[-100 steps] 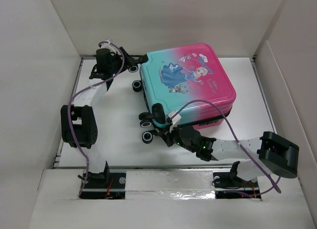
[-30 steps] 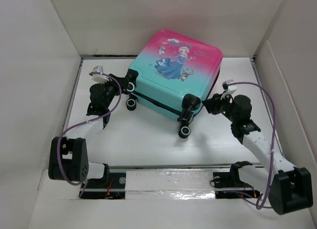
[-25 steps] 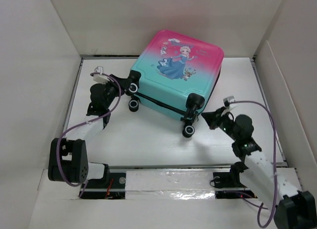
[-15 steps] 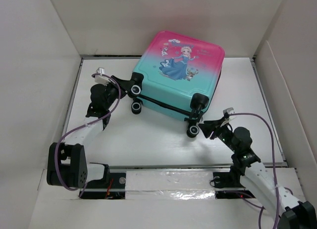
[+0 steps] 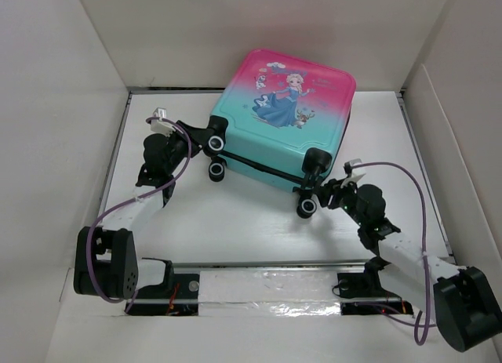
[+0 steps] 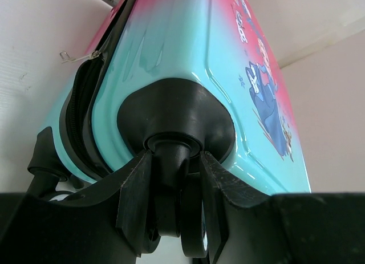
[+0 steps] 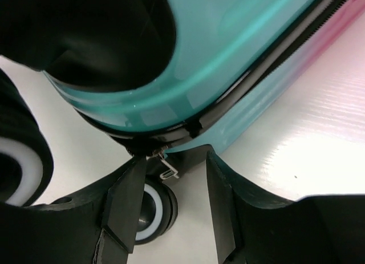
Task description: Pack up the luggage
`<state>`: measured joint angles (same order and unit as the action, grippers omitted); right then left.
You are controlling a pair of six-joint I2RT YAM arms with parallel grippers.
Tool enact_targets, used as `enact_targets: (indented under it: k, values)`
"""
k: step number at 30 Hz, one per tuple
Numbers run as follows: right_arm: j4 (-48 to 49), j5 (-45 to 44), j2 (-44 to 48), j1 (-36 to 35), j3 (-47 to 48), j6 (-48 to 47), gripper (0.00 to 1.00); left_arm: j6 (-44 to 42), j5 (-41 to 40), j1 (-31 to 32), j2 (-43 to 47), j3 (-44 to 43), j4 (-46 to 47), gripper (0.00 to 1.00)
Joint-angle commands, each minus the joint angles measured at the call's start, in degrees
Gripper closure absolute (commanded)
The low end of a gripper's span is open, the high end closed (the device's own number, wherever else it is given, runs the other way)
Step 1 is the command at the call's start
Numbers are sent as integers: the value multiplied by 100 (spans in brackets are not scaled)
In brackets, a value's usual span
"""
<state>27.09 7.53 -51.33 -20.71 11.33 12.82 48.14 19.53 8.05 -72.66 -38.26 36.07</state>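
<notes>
Left end effector point(image 6: 174, 161) is clamped on, both fingers pinching the black stem of the corner wheel point(image 5: 214, 143) at the teal end of the luggage point(image 5: 282, 120). A firm hold there! On the other side, the right end effector point(image 7: 174, 161) stands with its jaws partly apart and nothing between them is gripped. A small metal zip pull point(image 7: 165, 164) hangs in the gap, and another wheel point(image 7: 154, 210) sits just below it. The luggage itself lies print-side up toward the far middle of the white table point(image 5: 235, 222), with its pink end near the back wall and its wheeled teal end facing the arms. The two arms flank the near corners.
</notes>
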Motion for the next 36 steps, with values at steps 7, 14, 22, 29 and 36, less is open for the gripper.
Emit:
enact_targets:
  k: [7, 14, 22, 29, 36]
  values:
    - [1447, 152, -667, -30, 238, 27, 76, 90, 693, 205, -28, 64, 216, 61]
    - [2229, -111, -677, -274, -96, 343, 100, 318, 1000, 205, -239, 134, 707, 87]
    - [1993, -2875, -1071, -3339, 123, 414, 100, 529, 895, 679, -309, 170, 1357, 100]
    - [2543, -6261, -3381, -4837, 1546, -337, 100, 960, 1018, 1031, -433, 310, 1868, 100]
    - [3275, -5440, -3982, -4496, 2208, -703, 100, 952, 1053, 1093, -319, 565, 1921, 100]
